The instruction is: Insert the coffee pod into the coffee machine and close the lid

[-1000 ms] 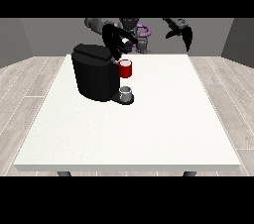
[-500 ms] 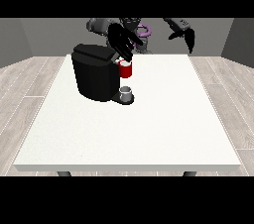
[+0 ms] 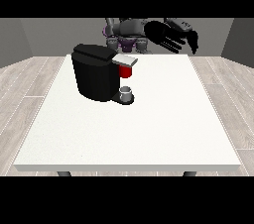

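The hand at the view's left [image 3: 166, 37], which half a second ago was down at the top of the coffee machine [image 3: 95, 77], has lifted away and now hangs in the air behind the table's [image 3: 149, 134] far edge, well apart from the machine and off to its right. Its fingers are stretched out straight and a little spread, and it holds nothing. The hand at the view's right [image 3: 192, 42] hangs just beside it, much where it was before; whether that one is open or closed I cannot tell. With the hand gone, the machine's front shows plainly. The machine stands on the table's far left part, and its grey lid [image 3: 125, 60] lies flat and level across the top, right over a red thing at the machine [image 3: 126, 71]. Below, on the machine's base, sits a small grey thing [image 3: 127, 93], the same spot as a second ago; I cannot tell it for the pod, and no pod shows plainly anywhere on the table. To my eye the lid looks shut and the arm is backing off, so the task seems at or very near its end.
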Robot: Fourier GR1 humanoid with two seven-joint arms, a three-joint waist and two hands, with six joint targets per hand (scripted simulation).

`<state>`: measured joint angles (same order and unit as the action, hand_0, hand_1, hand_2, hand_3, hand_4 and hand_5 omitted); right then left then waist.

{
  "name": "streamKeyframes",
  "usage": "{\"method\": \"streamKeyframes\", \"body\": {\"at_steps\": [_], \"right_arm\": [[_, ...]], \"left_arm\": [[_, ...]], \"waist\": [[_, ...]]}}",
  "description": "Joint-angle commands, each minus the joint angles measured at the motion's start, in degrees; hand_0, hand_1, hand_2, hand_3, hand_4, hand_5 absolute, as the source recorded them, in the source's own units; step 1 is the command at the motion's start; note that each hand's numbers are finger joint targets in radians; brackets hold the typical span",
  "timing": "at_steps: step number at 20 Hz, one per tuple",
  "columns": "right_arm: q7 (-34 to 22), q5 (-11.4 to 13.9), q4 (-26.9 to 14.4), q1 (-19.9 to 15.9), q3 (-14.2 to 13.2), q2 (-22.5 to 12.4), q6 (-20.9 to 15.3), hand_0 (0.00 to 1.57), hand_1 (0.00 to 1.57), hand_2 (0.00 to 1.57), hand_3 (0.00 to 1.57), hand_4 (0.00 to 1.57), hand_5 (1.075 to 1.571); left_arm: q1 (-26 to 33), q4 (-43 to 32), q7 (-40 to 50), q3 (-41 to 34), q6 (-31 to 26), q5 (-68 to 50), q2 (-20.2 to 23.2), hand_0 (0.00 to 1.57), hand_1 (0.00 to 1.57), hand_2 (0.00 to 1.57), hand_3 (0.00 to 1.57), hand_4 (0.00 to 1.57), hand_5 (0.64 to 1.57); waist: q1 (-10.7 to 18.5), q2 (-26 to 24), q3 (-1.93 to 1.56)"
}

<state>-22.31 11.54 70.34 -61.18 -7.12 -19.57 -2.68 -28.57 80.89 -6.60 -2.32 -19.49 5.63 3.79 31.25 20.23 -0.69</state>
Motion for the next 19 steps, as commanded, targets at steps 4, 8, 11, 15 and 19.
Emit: {"method": "streamKeyframes", "body": {"at_steps": [4,8,11,15,19], "right_arm": [[7.12,-0.4,-6.72,-5.5,0.05,3.74,-1.76,0.0,0.0,0.0,0.0,0.1,1.571],[10.83,-0.97,-8.52,-6.25,0.69,5.35,-0.96,0.0,0.0,0.0,0.0,0.0,1.571],[15.89,-1.7,-7.47,-3.48,3.03,8.82,0.47,0.0,0.0,0.0,0.0,0.0,1.571],[16.4,-1.61,-5.74,-1.22,6.53,14.64,-0.12,0.0,0.0,0.0,0.0,0.22,1.571],[21.26,-2.28,-4.9,7.92,11.31,19.27,-1.74,0.0,0.0,0.0,0.0,0.26,1.571]], "left_arm": [[-2.22,3.47,4.25,2.36,0.11,-0.12,-1.83,0.0,0.0,0.0,0.0,0.32,1.571],[1.58,3.43,1.77,3.68,1.02,1.89,-2.08,0.0,0.0,0.0,0.0,0.25,1.571],[3.26,2.97,1.77,2.03,3.48,1.95,-2.64,0.0,0.0,0.0,0.0,0.27,1.571],[5.93,0.4,1.9,-1.23,1.84,-0.75,-0.64,0.0,0.0,0.0,0.0,0.27,1.571],[9.25,-0.25,2.33,-3.79,1.77,-1.9,1.17,0.0,0.0,0.0,0.0,0.27,1.571]], "waist": [[1.48,0.58,0.69],[-0.81,0.36,0.7],[-4.09,-1.28,0.69],[-7.3,-7.1,0.7],[-10.91,-11.09,0.69]]}}
